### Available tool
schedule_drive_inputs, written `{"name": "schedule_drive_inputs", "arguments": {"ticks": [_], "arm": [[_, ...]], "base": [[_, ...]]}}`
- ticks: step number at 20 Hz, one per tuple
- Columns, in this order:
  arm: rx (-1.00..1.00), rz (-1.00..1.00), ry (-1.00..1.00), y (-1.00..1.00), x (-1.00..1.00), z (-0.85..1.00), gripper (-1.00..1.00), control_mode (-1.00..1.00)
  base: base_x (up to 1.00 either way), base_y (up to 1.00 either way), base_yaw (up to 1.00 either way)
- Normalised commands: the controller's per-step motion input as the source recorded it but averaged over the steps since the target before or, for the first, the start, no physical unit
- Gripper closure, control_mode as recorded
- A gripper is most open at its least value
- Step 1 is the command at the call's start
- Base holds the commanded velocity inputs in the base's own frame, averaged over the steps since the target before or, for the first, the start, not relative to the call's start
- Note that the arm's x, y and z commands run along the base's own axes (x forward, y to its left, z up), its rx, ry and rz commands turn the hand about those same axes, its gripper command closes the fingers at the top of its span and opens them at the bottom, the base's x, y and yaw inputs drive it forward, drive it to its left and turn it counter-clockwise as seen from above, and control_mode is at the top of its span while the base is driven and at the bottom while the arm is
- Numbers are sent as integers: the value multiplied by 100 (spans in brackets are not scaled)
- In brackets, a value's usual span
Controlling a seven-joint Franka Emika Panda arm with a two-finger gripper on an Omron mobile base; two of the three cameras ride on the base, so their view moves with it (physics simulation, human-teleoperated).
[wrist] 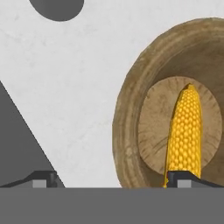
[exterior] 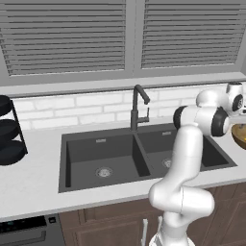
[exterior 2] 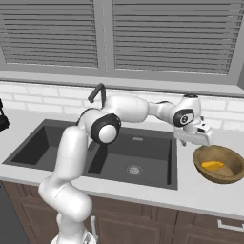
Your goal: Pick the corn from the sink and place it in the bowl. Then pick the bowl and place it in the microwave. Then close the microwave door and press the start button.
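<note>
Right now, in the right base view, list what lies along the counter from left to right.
Left sink basin → right sink basin → gripper → bowl holding the corn.

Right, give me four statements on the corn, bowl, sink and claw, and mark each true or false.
1. The corn lies inside the bowl. True.
2. The bowl sits in the sink's right basin. False: it stands on the counter to the right of the sink.
3. The claw is clamped on the corn. False: its jaws stand open, holding nothing.
4. The claw hangs above the bowl's left rim. True.
</note>
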Motion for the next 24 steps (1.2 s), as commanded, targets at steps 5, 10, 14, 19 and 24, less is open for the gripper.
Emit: {"name": "schedule_drive_inputs", "arguments": {"ticks": [5, 10, 14, 19, 24], "arm": [[0, 4, 5, -43, 0, -13, -100, -100], [0, 2, 1, -3, 0, -21, -100, -100], [0, 1, 0, 0, 0, -24, -100, -100], [0, 0, 0, 0, 0, -30, -100, -100], [0, 1, 0, 0, 0, -35, -100, -100]], "base": [[0, 0, 0], [0, 0, 0], [0, 0, 0], [0, 0, 0], [0, 0, 0]]}}
